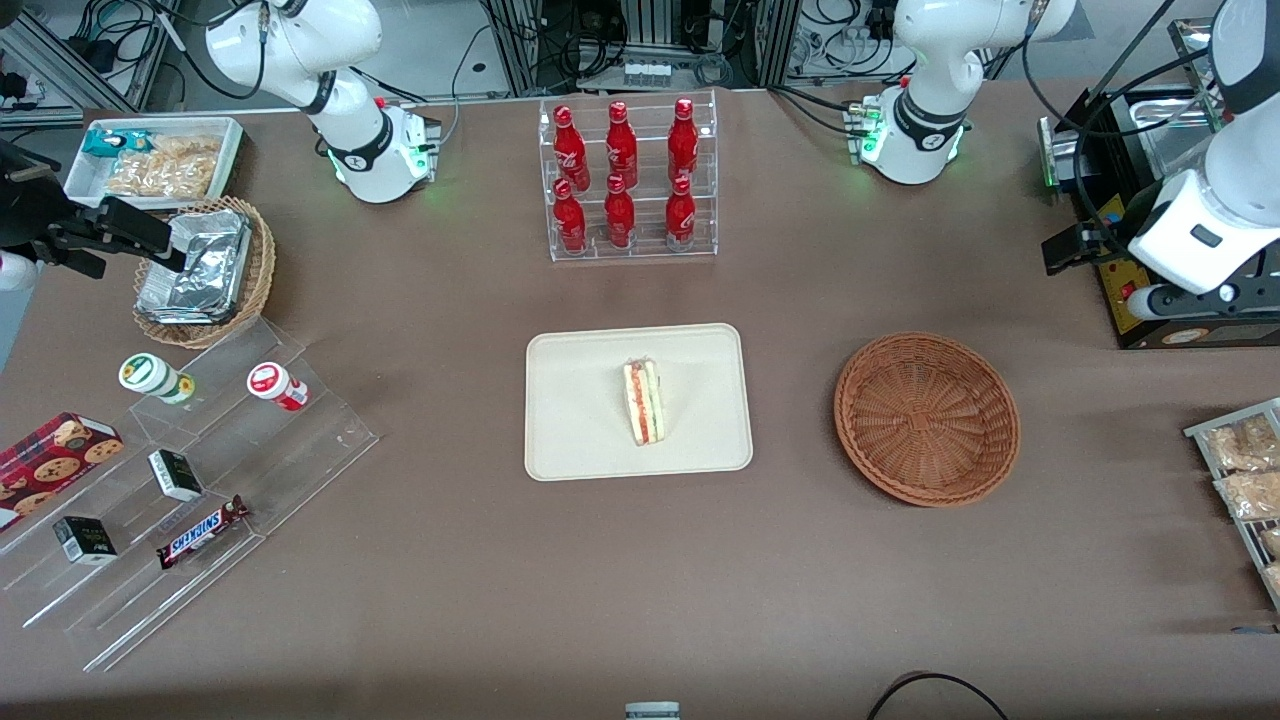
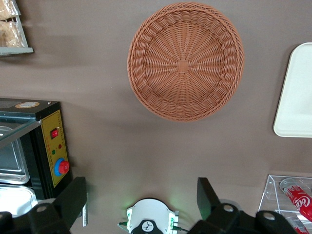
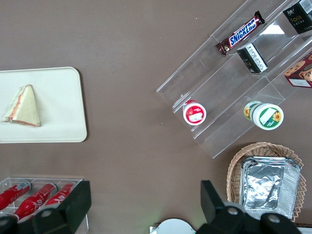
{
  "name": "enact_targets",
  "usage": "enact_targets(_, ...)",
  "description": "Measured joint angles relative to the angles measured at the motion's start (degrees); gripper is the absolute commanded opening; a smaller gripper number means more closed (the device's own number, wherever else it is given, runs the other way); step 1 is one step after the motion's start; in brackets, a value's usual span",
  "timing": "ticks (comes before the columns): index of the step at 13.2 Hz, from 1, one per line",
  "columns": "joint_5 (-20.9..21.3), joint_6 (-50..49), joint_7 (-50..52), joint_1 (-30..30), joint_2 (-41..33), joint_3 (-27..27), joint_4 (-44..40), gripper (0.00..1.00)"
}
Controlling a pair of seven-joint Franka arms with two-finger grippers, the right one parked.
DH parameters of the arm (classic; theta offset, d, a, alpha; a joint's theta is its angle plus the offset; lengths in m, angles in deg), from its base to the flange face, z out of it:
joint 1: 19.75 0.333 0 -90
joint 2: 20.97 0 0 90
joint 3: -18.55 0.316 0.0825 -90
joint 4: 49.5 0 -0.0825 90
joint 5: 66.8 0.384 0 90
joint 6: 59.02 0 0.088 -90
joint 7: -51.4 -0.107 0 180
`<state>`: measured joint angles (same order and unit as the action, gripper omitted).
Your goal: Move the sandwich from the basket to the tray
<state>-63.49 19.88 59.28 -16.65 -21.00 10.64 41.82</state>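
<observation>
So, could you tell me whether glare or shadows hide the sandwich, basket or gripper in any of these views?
Front view: even light, the sandwich on the tray is plain and the basket casts only a soft shadow. Left wrist view: the open gripper shows as dark fingers with little detail. Right wrist view: the foil glints mildly.
</observation>
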Motion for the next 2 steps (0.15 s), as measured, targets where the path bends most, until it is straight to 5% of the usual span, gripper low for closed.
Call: enact_targets(2,0.0,-0.02,-0.01,0.01,-0.67,1.0,0.0,1.0)
